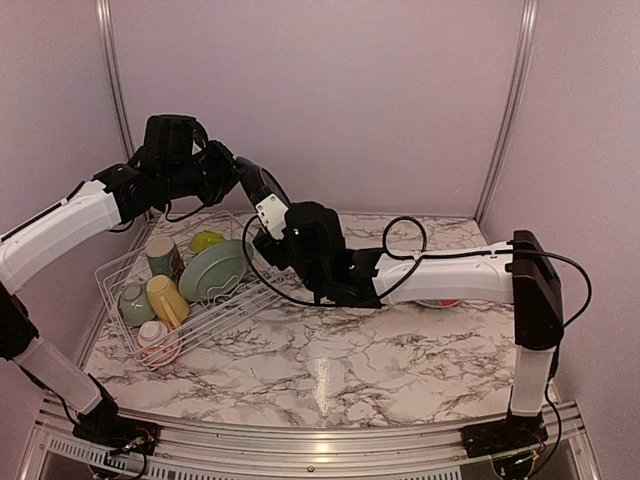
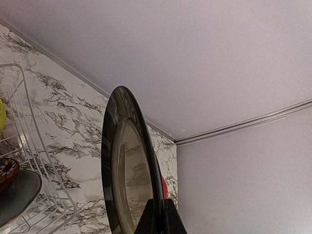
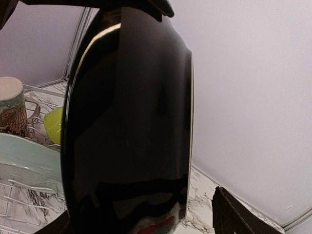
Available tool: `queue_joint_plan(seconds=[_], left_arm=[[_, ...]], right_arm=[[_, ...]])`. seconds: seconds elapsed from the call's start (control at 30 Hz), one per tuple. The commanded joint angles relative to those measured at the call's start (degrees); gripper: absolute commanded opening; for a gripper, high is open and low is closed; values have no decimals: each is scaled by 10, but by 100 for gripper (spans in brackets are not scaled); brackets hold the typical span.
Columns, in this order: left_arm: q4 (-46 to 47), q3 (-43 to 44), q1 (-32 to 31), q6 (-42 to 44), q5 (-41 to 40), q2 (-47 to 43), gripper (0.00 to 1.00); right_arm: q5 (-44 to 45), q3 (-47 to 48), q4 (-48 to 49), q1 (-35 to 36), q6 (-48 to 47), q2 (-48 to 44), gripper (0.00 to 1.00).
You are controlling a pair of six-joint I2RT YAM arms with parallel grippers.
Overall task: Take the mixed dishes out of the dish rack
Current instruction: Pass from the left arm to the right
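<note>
A black-rimmed plate (image 1: 264,186) (image 2: 124,165) (image 3: 126,122) hangs on edge in the air above the right end of the dish rack (image 1: 120,268). My left gripper (image 1: 228,172) (image 2: 163,218) is shut on its rim. My right gripper (image 1: 270,222) (image 3: 146,219) is open and straddles the plate's other edge; its right finger (image 3: 231,212) stands clear of the plate. The rack holds a pale green plate (image 1: 212,270), a lime-green bowl (image 1: 205,240), a yellow mug (image 1: 167,298) and other mugs (image 1: 157,340).
A red plate (image 1: 440,302) lies on the marble table, partly under my right forearm. The rack (image 2: 29,146) stands at the left against the wall, with a red-patterned bowl (image 2: 7,170) in it. Purple walls close in behind and at both sides.
</note>
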Motion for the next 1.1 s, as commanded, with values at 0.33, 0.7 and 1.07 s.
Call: queue_joint_plan(seconds=[0.33, 0.7, 1.07], left_arm=[[94, 11, -11, -47, -26, -7, 0], [111, -7, -12, -48, -21, -9, 0], [145, -48, -11, 50, -10, -39, 86]], right_arm=[[90, 56, 99, 0, -103, 56, 33], [100, 48, 110, -19, -85, 30, 0], [24, -31, 63, -77, 39, -66, 0]])
